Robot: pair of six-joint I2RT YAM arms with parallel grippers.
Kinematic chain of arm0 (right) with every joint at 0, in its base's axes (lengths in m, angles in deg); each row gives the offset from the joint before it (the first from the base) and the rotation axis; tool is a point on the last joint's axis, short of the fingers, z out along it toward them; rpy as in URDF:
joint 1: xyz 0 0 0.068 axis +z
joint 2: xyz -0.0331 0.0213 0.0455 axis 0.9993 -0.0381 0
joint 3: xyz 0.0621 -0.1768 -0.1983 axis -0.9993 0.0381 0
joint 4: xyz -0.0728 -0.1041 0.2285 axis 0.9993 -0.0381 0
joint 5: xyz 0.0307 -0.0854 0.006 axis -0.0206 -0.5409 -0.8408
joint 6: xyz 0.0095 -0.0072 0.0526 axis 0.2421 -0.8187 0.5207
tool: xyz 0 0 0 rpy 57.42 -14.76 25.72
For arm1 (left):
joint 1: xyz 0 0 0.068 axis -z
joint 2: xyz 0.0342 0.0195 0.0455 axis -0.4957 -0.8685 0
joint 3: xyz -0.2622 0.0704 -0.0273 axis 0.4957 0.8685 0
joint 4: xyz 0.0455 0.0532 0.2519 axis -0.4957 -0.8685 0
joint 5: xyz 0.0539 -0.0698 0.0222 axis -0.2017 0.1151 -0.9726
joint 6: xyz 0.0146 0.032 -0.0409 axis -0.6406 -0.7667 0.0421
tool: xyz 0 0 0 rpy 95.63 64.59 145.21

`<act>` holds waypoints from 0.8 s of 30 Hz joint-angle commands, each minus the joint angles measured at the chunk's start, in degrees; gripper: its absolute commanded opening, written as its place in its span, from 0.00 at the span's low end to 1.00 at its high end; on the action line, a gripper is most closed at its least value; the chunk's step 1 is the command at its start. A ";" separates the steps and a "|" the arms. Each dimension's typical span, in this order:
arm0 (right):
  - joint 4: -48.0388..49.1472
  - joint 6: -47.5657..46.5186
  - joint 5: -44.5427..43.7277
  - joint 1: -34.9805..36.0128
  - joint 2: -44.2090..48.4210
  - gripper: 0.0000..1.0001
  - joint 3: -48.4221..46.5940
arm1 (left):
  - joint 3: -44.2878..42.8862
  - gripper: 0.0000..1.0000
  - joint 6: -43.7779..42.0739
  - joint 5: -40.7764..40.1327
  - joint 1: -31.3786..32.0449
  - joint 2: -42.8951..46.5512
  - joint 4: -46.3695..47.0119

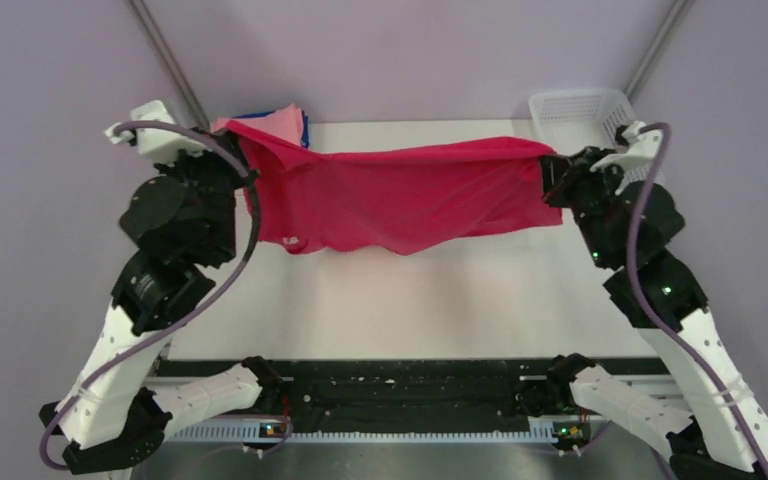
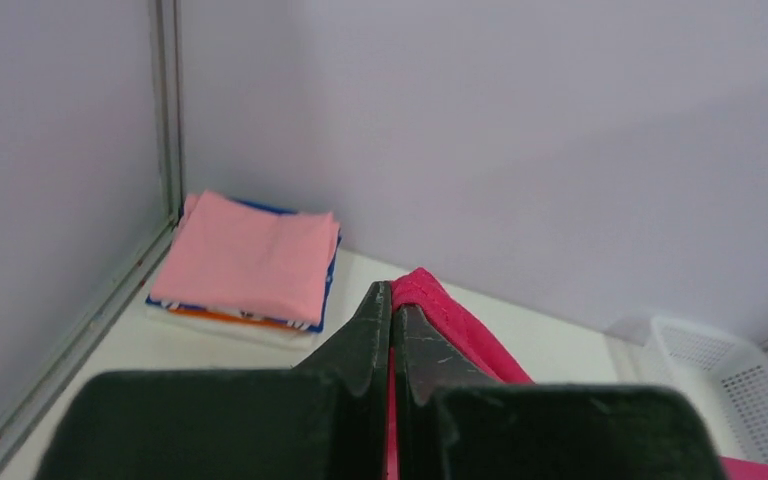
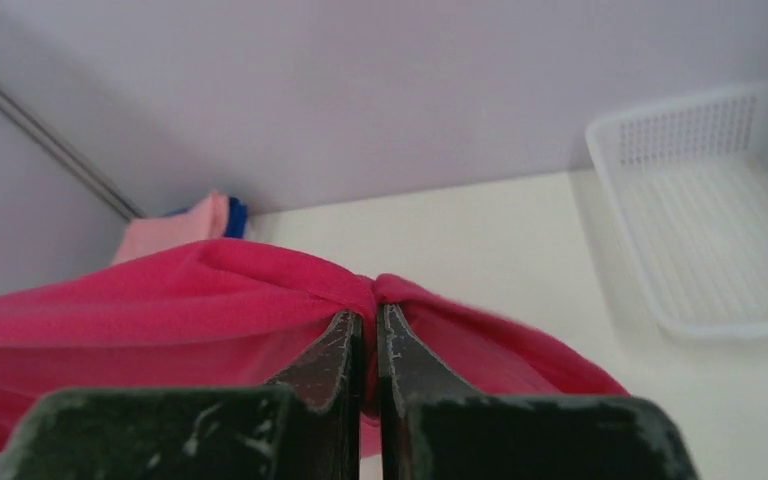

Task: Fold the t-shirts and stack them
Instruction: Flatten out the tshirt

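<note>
A crimson-red t-shirt [image 1: 400, 195] hangs stretched across the back half of the table between both arms. My left gripper [image 1: 242, 170] is shut on its left end, and red cloth [image 2: 460, 325] pokes out past the tips of the left gripper [image 2: 393, 300]. My right gripper [image 1: 550, 180] is shut on the right end; the red t-shirt [image 3: 190, 300] bunches around the right gripper [image 3: 369, 325]. A stack of folded t-shirts [image 2: 250, 260], light pink on top with blue, orange and white edges below, lies in the far left corner [image 1: 278, 124].
A white plastic mesh basket [image 1: 580, 108] stands at the far right corner, also in the right wrist view [image 3: 710, 200]. Metal frame posts [image 1: 165, 55] rise at the back corners. The white table [image 1: 420, 300] spreads out below the hanging shirt.
</note>
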 commanded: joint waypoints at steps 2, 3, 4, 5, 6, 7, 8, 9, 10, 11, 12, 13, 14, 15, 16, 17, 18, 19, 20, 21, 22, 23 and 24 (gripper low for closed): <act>-0.84 -7.50 10.79 -0.33 2.15 0.00 -14.63 | -12.88 0.00 -13.43 7.07 -0.07 0.02 5.04; -1.42 -7.49 12.59 -0.31 2.41 0.00 -16.79 | -15.10 0.00 -14.19 8.68 -0.04 -0.03 4.42; -1.81 -7.46 14.25 -0.32 2.70 0.00 -18.38 | -16.99 0.00 -14.61 10.55 -0.08 -0.04 3.69; -1.99 -7.52 15.99 -0.29 3.12 0.00 -19.83 | -18.56 0.00 -14.66 12.78 -0.01 0.13 2.94; -2.29 -7.57 17.39 -0.26 3.54 0.00 -21.02 | -20.02 0.00 -14.73 15.41 -0.06 0.33 2.48; -2.55 -7.55 18.58 -0.32 3.88 0.00 -22.22 | -21.20 0.00 -14.62 18.32 -0.09 0.58 1.98; -2.98 -7.54 19.61 -0.26 4.09 0.00 -23.31 | -22.54 0.00 -14.41 20.62 -0.07 0.72 1.52; -3.43 -7.50 20.57 -0.33 4.44 0.00 -24.17 | -24.17 0.00 -14.40 22.99 -0.03 0.71 0.81; -3.66 -7.45 21.77 -0.32 4.72 0.00 -24.81 | -25.86 0.00 -14.21 24.58 -0.08 0.49 -0.09; -3.88 -7.24 22.70 -0.29 5.02 0.00 -25.18 | -27.70 0.00 -14.15 26.05 -0.09 0.13 -1.07; -4.14 -6.96 23.26 -0.27 5.30 0.00 -25.46 | -29.37 0.00 -14.21 27.28 -0.09 -0.61 -2.08; -4.35 -6.52 24.58 -0.31 5.68 0.00 -25.54 | -30.62 0.00 -14.21 28.14 -0.07 -1.06 -2.81; -4.41 -6.17 25.51 -0.32 6.05 0.00 -25.17 | -31.22 0.00 -14.23 28.75 -0.03 -1.59 -3.30; -4.41 -5.95 26.04 -0.26 6.44 0.00 -24.76 | -31.38 0.00 -14.35 29.03 -0.08 -2.06 -3.58; -4.33 -5.80 25.96 -0.30 6.78 0.00 -24.17 | -31.13 0.00 -14.33 28.90 -0.09 -2.46 -3.73; -4.28 -5.75 25.45 -0.33 7.12 0.00 -23.49 | -30.73 0.00 -14.43 28.42 -0.07 -2.95 -3.62; -4.19 -5.75 24.02 -0.32 7.42 0.00 -22.60 | -29.84 0.00 -14.68 27.61 -0.04 -3.48 -2.98; -3.97 -5.95 21.99 -0.31 7.64 0.00 -21.71 | -28.34 0.00 -15.24 25.77 -0.04 -3.88 -1.60; -3.90 -6.29 20.24 -0.28 7.79 0.00 -20.50 | -26.17 0.00 -16.47 23.50 -0.08 -4.32 1.13; -3.93 -6.69 18.38 -0.28 7.84 0.00 -19.08 | -23.33 0.00 -18.06 17.91 -0.09 -5.04 4.63; -3.84 -6.87 15.82 -0.25 7.78 0.00 -17.60 | -20.58 0.00 -20.56 11.98 -0.03 -6.07 9.90; -3.75 -6.81 12.08 -0.28 7.64 0.00 -15.70 | -17.76 0.00 -23.57 7.16 -0.16 -7.80 15.27; -3.52 -6.77 7.90 -0.32 7.32 0.00 -13.74 | -15.81 0.00 -25.78 4.08 -1.13 -9.85 19.30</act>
